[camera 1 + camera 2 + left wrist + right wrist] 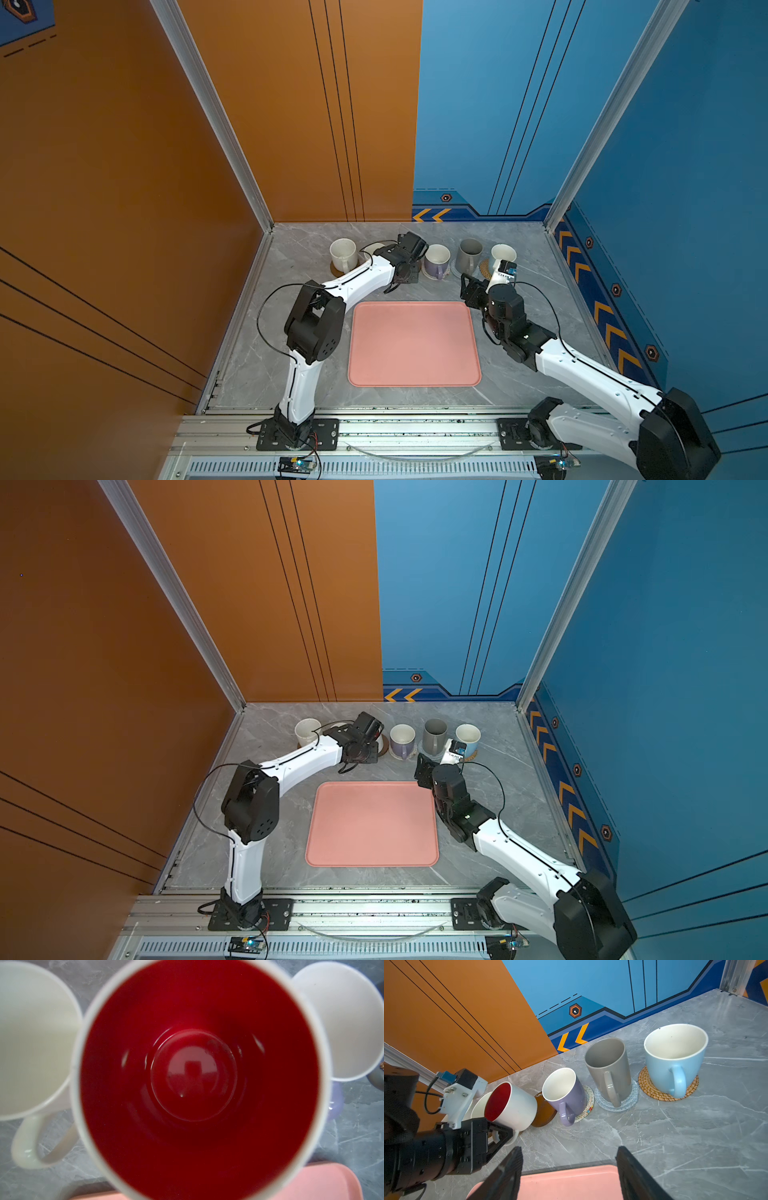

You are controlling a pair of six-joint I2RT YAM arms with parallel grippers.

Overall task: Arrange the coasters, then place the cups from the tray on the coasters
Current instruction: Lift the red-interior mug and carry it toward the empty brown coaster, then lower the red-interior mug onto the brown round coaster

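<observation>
No words, brands or numbers legible. Signs only:
- Two orange chevrons (581, 1032) on the dark-blue wall band (602, 1024), far ahead of the right gripper's (569, 1149) parted jaws, pointing toward the orange panel (467, 1022).
- Hexagon emblem (575, 1011) above them.
- Further chevrons (602, 312) line the side wall (685, 208).
- Print on a wrist camera mount (453, 751): too small to read.

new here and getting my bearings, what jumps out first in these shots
The white mug with the red inside stands out, gripped by its handle in the left claw beside a brown coaster in the back row. In front, the salmon-pink tray carries no cups; the right claw hangs open.
</observation>
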